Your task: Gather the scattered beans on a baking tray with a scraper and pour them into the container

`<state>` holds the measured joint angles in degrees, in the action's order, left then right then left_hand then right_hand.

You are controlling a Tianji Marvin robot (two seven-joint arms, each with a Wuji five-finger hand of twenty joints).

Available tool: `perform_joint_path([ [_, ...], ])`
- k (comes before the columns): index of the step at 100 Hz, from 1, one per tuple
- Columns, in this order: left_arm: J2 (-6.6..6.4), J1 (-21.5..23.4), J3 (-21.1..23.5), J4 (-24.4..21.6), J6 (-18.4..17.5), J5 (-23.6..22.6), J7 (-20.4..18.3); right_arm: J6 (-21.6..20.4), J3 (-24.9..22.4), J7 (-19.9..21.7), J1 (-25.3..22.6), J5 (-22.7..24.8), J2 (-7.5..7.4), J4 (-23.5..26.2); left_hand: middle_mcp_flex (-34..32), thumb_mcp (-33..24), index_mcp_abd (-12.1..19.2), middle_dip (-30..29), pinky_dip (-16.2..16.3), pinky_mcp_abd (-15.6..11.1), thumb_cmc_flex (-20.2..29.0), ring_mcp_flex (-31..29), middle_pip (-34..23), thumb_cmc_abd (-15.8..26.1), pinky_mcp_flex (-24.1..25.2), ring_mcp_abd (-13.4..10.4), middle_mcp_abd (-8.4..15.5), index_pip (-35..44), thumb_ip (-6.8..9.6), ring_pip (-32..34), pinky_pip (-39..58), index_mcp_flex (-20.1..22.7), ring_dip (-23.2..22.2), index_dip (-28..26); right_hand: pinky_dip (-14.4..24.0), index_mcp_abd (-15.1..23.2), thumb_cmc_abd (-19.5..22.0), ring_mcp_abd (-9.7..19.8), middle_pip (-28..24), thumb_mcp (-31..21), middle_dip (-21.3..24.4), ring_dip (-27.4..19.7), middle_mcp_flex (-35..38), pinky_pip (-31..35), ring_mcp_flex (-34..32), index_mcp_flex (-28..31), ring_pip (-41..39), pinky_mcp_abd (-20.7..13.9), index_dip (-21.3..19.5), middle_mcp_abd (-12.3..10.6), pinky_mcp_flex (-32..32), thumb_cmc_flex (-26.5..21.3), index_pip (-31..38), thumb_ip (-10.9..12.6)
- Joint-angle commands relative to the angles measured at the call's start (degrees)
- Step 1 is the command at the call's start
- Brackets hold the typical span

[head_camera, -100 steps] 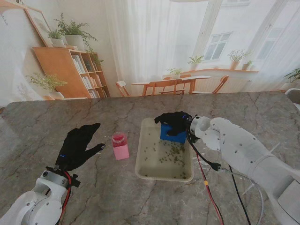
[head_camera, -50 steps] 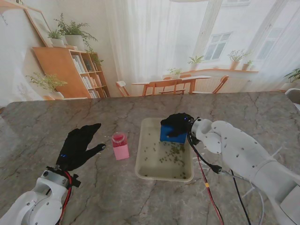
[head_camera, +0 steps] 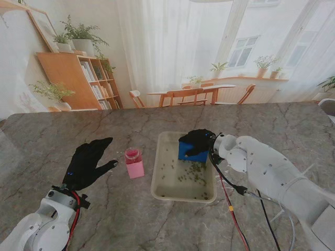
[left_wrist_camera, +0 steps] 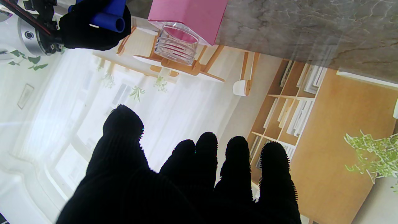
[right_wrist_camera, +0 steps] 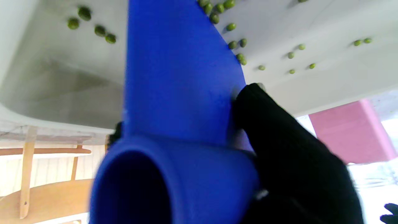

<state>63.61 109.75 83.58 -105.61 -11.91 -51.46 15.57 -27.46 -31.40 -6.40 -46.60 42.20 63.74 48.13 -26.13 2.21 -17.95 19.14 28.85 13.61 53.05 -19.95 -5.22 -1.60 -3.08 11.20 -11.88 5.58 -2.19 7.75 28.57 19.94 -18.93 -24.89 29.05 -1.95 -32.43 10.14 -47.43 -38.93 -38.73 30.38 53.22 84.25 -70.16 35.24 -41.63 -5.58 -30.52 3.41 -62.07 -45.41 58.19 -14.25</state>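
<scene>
Beans (head_camera: 189,172) are lying loose mid-tray (head_camera: 163,194); I'm gripping the blue scraper (head_camera: 191,151) in my right robot hand (head_camera: 198,140), left robot hand (head_camera: 87,162) spread idle; small round greens could roll past the smooth blade's edges; pink container (head_camera: 134,163) waiting beside the tray.

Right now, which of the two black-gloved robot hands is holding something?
The right robot hand, over the cream baking tray, grips the blue plastic scraper. The left robot hand is open, holding nothing.
</scene>
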Motion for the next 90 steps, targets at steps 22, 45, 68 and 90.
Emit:
perform_joint_path([
  [22,0.15,0.5,0.0,-0.2,0.0,0.1,0.3,-1.3,-1.3,4.6,-2.9,-2.3,-0.06,1.0,-0.7,0.1,0.4,1.1,-1.0,0.4,1.5,-1.6,0.1,2.3,0.2,-0.6,1.4,0.2,0.29,0.8,0.4,1.2,-0.7,-0.5,4.3,3.2,2.5,6.3,-1.8,-3.1,-0.5,3.9,1.6,6.3,-6.5,2.6,-12.4,-8.5,0.9,0.2,-2.9,-4.6,0.9,1.4],
  [45,0.19,0.7,0.1,-0.3,-0.1,0.0,0.7,-2.0,-3.9,6.6,-6.1,-2.7,-0.86,3.9,-0.7,0.0,0.4,1.1,-1.0,0.4,1.5,-1.6,0.2,2.3,0.3,-0.6,1.4,0.1,0.3,0.8,0.3,1.1,-0.7,-0.5,4.6,3.0,2.3,6.3,-1.7,-3.4,-0.8,4.0,1.7,6.4,-6.4,2.8,-12.8,-8.3,0.8,0.2,-2.9,-4.7,0.8,1.3],
  [68,0.22,0.9,0.1,-0.4,-0.1,-0.1,0.9,-3.3,-6.2,9.1,-9.0,-2.8,-1.85,6.8,-0.7,0.1,0.3,1.1,-0.9,0.4,1.4,-1.6,0.2,2.3,0.2,-0.6,1.4,0.1,0.3,0.7,0.3,1.1,-0.7,-0.5,4.7,3.0,2.1,6.2,-1.6,-3.6,-1.0,3.8,1.8,6.2,-6.3,3.0,-12.7,-7.9,0.7,0.3,-2.9,-4.8,0.6,1.3],
  [90,0.22,0.9,0.2,-0.5,-0.1,-0.1,0.9,-3.6,-8.0,14.1,-11.0,-5.3,-2.72,9.7,-0.6,0.0,0.4,1.1,-0.9,0.4,1.5,-1.6,0.2,2.3,0.3,-0.6,1.5,0.1,0.31,0.8,0.3,1.1,-0.7,-0.5,4.8,3.1,2.0,6.1,-1.4,-3.6,-1.1,3.8,1.8,6.0,-6.3,3.0,-12.6,-7.6,0.7,0.4,-2.9,-4.8,0.4,1.3],
])
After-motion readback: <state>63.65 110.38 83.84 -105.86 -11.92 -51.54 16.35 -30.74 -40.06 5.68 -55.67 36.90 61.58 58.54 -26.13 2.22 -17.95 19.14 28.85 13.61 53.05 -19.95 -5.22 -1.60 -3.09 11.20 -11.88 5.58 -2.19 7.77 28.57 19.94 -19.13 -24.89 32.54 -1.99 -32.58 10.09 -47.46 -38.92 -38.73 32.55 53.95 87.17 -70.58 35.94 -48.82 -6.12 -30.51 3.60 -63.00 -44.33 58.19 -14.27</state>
